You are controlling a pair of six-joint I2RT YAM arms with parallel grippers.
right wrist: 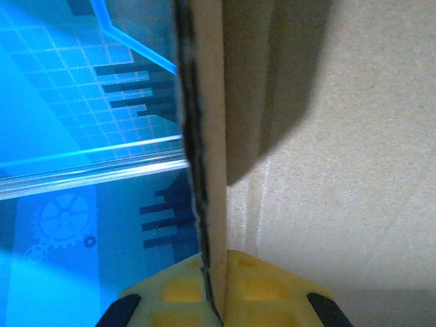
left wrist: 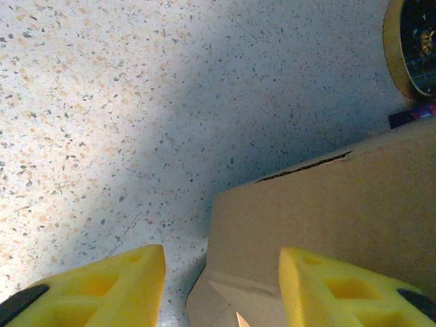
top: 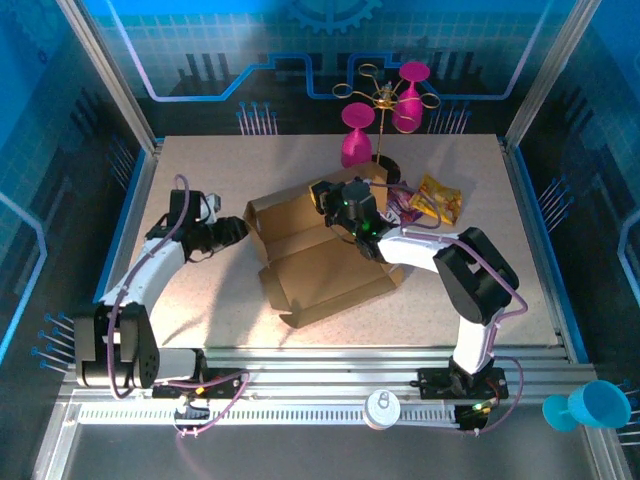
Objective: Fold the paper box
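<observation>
The paper box (top: pixel 325 262) is a plain brown carton, partly folded, lying in the middle of the table. My right gripper (top: pixel 338 203) is at its far wall. In the right wrist view its yellow fingers (right wrist: pixel 269 289) are shut on a thin upright cardboard edge (right wrist: pixel 210 170). My left gripper (top: pixel 240 228) sits at the box's left end. In the left wrist view that gripper (left wrist: pixel 221 262) is open. A corner of the box (left wrist: pixel 320 204) lies between its yellow fingertips (left wrist: pixel 109 283), and the left one is over bare table.
A gold stand with pink goblets (top: pixel 385 100) rises behind the box; its dark round base (left wrist: pixel 414 42) shows in the left wrist view. Yellow (top: pixel 438 200) and purple (top: pixel 404 205) snack packets lie to the box's right. A blue cup (top: pixel 590 408) sits beyond the front rail.
</observation>
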